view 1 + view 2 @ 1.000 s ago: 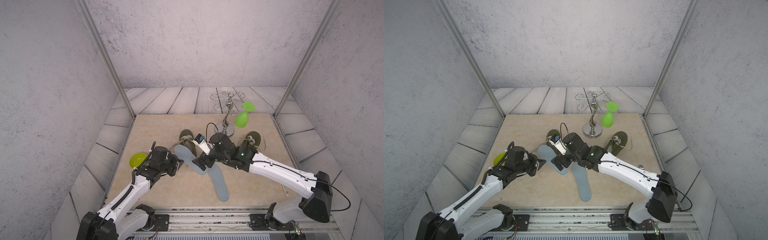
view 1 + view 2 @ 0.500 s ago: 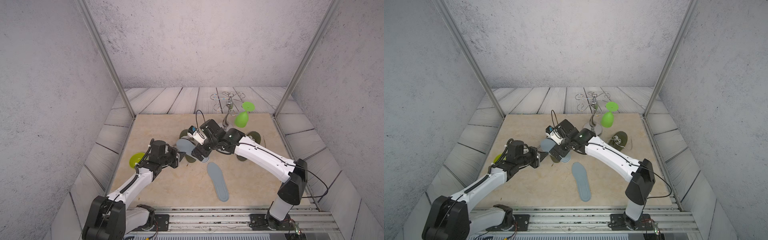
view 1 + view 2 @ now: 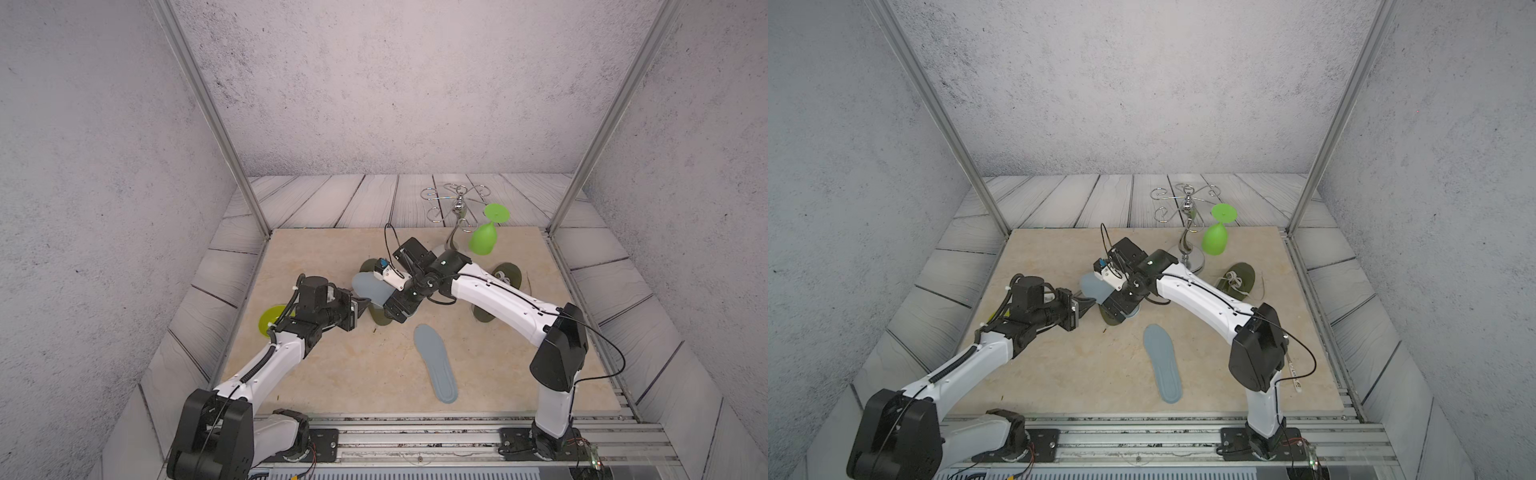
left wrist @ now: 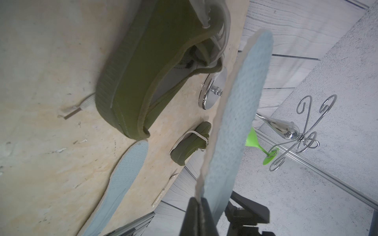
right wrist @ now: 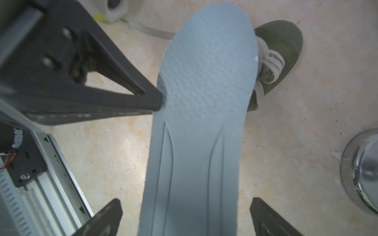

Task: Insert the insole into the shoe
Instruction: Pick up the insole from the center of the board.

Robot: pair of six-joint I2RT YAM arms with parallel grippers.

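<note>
Far left in a top view, a yellow-green disc [image 3: 268,322] peeks out from behind the left arm [image 3: 266,365]. It's half covered, so there's no telling what it is. Moving in, the left jaws are pressed together on an edge of the insole [image 3: 368,284], pinching it. In the left wrist view that pinch sits at the very bottom of the frame, cut off and blurred.

Centre frame now, in both top views the insole hangs over the olive shoe [image 3: 1111,320] and hides most of it. Only the toe above and the heel below poke out. The left wrist view clears that up: the insole [image 4: 235,114] stands edge-on, lifted beside the shoe [image 4: 143,71], whose grey-lined opening has nothing in it.

What does the insole look like? In the right wrist view it's pale grey-blue [image 5: 204,102] with a rounded toe, a dimpled forefoot and long smooth grooves toward the heel. Its heel end runs off the bottom of the frame.

The right jaws are spread wide, one fingertip [image 5: 110,214] on either side of the insole, with a gap showing on both sides.

Right of centre, a second insole [image 3: 436,365] lies flat on the surface. A second shoe [image 3: 509,274] is partly covered by the right arm. At upper right, a green glass [image 3: 482,239] hangs from a chrome rack [image 3: 457,203].
</note>
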